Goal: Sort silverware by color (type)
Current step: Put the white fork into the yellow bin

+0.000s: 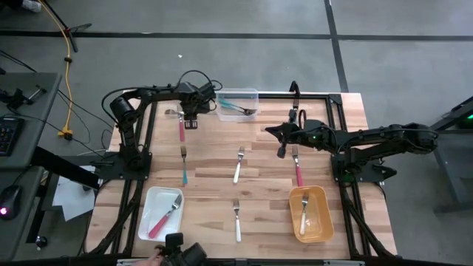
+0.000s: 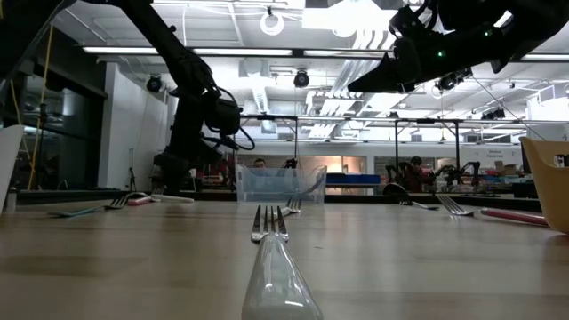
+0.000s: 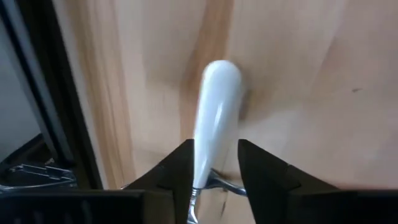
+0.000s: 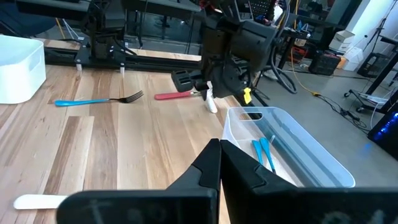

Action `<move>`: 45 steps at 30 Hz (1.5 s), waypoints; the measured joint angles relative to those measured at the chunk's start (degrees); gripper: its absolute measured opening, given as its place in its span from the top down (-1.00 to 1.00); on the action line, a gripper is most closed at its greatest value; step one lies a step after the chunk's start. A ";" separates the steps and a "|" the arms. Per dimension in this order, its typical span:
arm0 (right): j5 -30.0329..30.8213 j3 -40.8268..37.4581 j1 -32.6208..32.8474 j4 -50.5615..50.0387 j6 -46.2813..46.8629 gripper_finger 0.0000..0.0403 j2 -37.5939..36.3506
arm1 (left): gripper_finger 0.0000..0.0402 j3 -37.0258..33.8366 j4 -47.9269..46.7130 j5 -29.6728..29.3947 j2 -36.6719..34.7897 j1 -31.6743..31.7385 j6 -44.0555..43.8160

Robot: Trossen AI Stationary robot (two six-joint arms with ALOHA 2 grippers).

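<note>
Sorting by handle colour is already laid out across the bench [image 1: 266, 196]. Teal forks are collected in the clear bin [image 1: 255, 94] at the far edge, a pink-handled fork is kept in the white tray [image 1: 148, 199], and a cream-handled one in the orange bin [image 1: 295, 222]. Other forks are left loose on the wood: a pink fork [image 1: 182, 127], a teal fork [image 1: 184, 168], two white forks [image 1: 238, 166] [image 1: 237, 222] and a second pink fork [image 1: 298, 171].

The left arm is stretched to the far left corner, just beside the clear bin. Its wrist is pitched down, so the left end effector [image 3: 214, 146] is brought low over a white-handled fork [image 3: 214, 106]. The handle is framed by the end effector near the neck, and its rounded end is seen against the bench. The handle is not clenched, as the end effector is opening. The fork probably does not belong here, since only teal pieces are gathered in the nearest bin, and the cream one is held by the orange bin across the bench.

The right arm is extended from the right side toward mid-bench. The right end effector [image 4: 219, 149] is clenched on nothing and held raised above the second pink fork, apparently in waiting.
</note>
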 joint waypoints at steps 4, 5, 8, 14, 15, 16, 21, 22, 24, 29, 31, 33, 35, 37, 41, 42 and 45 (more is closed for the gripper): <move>-0.47 0.00 0.00 0.00 0.00 1.00 0.00 | 0.32 0.00 0.11 0.04 0.55 1.10 2.08; -0.70 0.00 0.00 0.00 0.00 1.00 0.00 | 0.31 -0.01 0.11 0.02 0.90 1.31 2.33; -0.78 0.00 0.00 0.01 0.00 1.00 0.00 | 0.30 -0.07 0.37 -0.28 2.01 1.78 2.70; -0.75 0.00 0.00 0.00 0.00 1.00 0.00 | 0.34 -0.02 1.25 -1.07 2.71 2.22 5.35; -0.83 0.00 0.00 0.00 0.00 1.00 0.00 | 0.35 -0.02 1.35 -1.06 2.71 2.31 5.60; -0.94 0.00 0.00 0.02 0.00 1.00 0.00 | 0.36 -0.02 1.46 -1.15 2.71 2.41 5.69; -1.28 0.00 0.00 0.00 0.00 1.00 0.00 | 0.53 -0.02 1.76 -1.40 2.75 2.85 6.42; -1.28 0.00 0.00 0.00 0.00 1.00 0.00 | 0.58 -0.02 1.74 -1.48 2.78 2.85 6.74; -1.28 0.00 0.00 0.00 0.00 1.00 0.00 | 0.70 -0.02 1.67 -1.71 2.80 2.85 7.14; -1.28 0.00 0.00 0.01 0.00 1.00 0.00 | 0.91 0.24 1.65 -3.18 2.47 2.87 7.39; -1.28 0.00 0.00 0.00 0.00 1.00 0.00 | 0.93 0.26 1.55 -3.84 2.51 2.85 7.39; -1.28 0.00 0.00 0.02 0.00 1.00 0.00 | 0.94 0.20 0.84 -5.21 2.51 2.49 7.37; -1.28 0.00 0.00 0.01 0.00 1.00 0.00 | 0.94 0.12 -0.06 -5.76 2.41 2.16 7.37; -1.28 0.00 0.00 0.01 0.00 1.00 0.00 | 0.95 0.04 -0.93 -5.55 2.02 1.83 7.19; -1.28 0.00 0.00 0.00 0.00 1.00 0.00 | 0.99 -0.02 -1.69 -3.18 1.19 1.33 6.43; -1.28 0.00 0.00 0.02 0.00 1.00 0.00 | 1.00 -0.02 -1.91 -2.38 1.03 1.27 6.10; -1.28 0.00 0.00 0.01 0.00 1.00 0.00 | 0.99 -0.05 -2.74 2.06 0.84 0.91 4.90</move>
